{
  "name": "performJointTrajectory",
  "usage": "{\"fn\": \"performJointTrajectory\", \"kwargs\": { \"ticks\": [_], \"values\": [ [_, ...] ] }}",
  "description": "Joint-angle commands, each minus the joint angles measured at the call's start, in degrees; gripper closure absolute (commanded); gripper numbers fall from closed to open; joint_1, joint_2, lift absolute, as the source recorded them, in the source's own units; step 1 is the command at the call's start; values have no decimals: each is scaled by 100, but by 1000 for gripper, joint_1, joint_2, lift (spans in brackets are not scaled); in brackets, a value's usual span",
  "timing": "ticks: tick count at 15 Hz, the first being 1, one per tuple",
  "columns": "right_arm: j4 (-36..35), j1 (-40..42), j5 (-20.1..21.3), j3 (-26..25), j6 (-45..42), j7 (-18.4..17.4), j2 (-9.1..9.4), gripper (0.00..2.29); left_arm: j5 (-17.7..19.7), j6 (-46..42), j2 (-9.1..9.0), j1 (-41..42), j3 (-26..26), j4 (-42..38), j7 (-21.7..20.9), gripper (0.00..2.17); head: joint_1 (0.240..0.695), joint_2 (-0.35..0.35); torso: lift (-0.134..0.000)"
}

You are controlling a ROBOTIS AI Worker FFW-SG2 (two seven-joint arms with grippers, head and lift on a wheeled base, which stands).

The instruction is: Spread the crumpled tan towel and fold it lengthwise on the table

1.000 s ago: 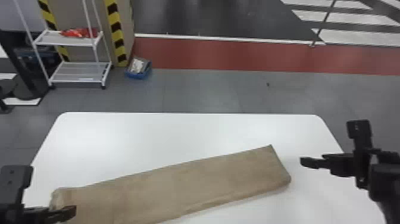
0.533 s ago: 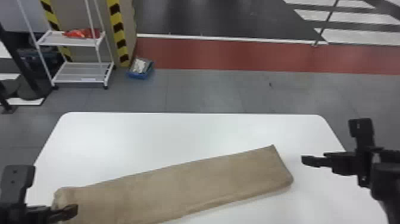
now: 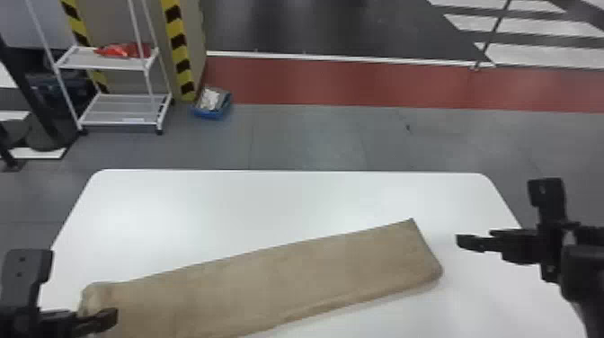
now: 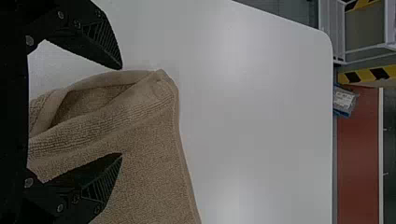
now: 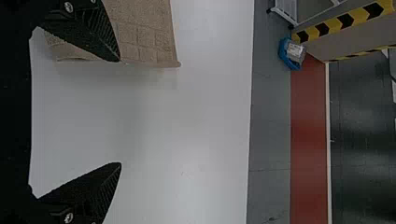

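While left pincer (image 3: pixel 83 318), right pincer (image 3: pixel 496 245) gape wide, empty, rack (image 3: pixel 119 121) stands beyond white table (image 3: pixel 269 206).

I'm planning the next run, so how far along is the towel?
The spreading and lengthwise fold look done: the towel lies as a long, narrow strip on the table. Nothing is gripped: the left hand is open at one end, the right hand open near the other. Perhaps only tidying is left, as the layers gape at the left end.

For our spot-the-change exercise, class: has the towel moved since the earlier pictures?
No: judged against the table and its far edge, the towel lies where it did.
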Motion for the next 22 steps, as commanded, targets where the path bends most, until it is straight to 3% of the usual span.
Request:
{"fn": "performJointTrajectory", "kwargs": {
  "ticks": [1,22],
  "values": [
    [-9,9,1,0,18,0,0,87,0,10,-2,5,0,-9,-5,262,695,-90,0],
    [-44,9,-16,-44,123,0,0,87,0,-26,7,31,9,-9,4,262,695,-92,0]
  ]
}}
